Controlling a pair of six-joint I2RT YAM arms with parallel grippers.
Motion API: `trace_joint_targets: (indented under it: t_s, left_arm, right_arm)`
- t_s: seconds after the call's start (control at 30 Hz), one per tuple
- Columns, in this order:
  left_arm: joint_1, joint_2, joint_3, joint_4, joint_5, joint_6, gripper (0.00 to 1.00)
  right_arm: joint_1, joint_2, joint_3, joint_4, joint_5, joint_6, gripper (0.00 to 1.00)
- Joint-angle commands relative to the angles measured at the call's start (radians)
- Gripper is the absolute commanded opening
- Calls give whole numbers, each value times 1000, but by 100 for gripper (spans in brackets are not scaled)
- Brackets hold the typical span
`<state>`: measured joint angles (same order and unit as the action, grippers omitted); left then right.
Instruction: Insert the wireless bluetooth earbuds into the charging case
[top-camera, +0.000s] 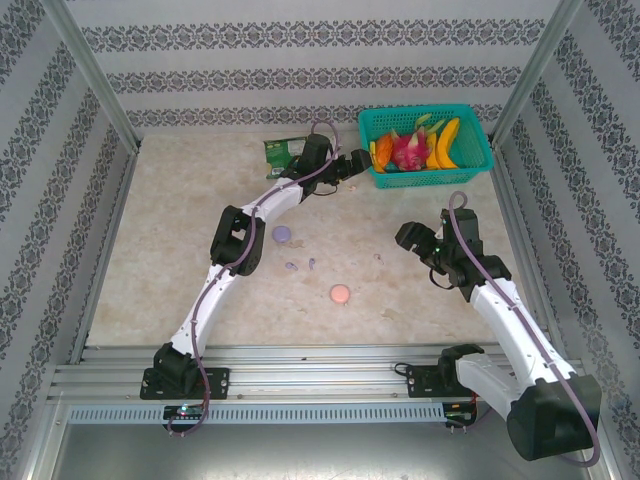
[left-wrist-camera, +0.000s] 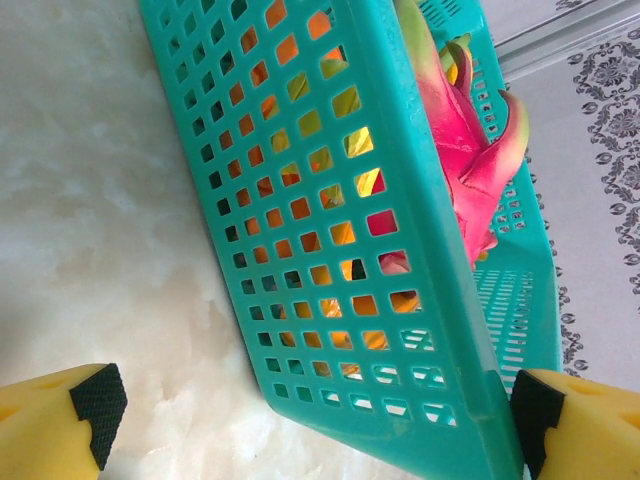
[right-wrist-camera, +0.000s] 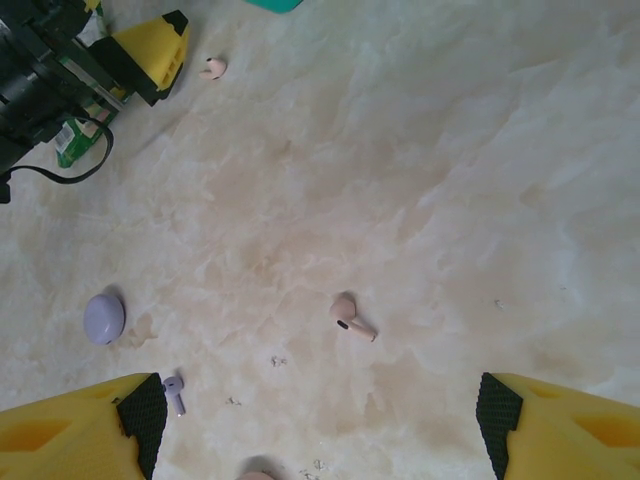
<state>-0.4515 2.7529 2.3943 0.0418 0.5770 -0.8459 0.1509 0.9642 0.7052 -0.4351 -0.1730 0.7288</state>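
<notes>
Right pincer (right-wrist-camera: 320, 412) near diagonal pink earbud (right-wrist-camera: 352, 318)

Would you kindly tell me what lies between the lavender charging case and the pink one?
In the top view, a lavender earbud lies between the lavender case and the pink case, a second lavender earbud just beside it.

Contents of the surface, counted. Round coin-like plastic cases: two, a lavender case (top-camera: 282, 234) and a salmon-pink case (top-camera: 340, 294). Tiny plastic earbuds: four, a first lavender earbud (top-camera: 291, 266), a second lavender earbud (top-camera: 312, 263), a near pale pink earbud (right-wrist-camera: 350, 318) and a far pale pink earbud (right-wrist-camera: 212, 67). One teal perforated plastic basket (top-camera: 430, 180); one pink dragon fruit (top-camera: 408, 150); one green packet (top-camera: 278, 152).
</notes>
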Motion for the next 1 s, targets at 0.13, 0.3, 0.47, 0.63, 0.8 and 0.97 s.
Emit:
trace_joint_targets:
  t_s: [0.13,0.3,0.47,0.63,0.8,0.97]
  left_arm:
    - [-14,14,-42,36,14,-27,100]
    - [-26,-1,-69,25,13,-22,100]
    - [-29,-50,-191,98,-3,-53,100]
    - [-29,-89,-286,167,-4,-82,100]
    - [-29,-136,-370,200,1,-85,100]
    - [-29,-191,-470,279,20,-112,100]
  right_arm:
    - [-14,-45,39,-35,26,-11,83]
    - [-19,-65,46,-48,31,-12,83]
    - [-20,-82,46,-50,31,-5,83]
    - [-22,-97,48,-53,32,-3,83]
    - [-27,-99,57,-53,32,-3,83]
    - [-30,-87,66,-41,26,-5,83]
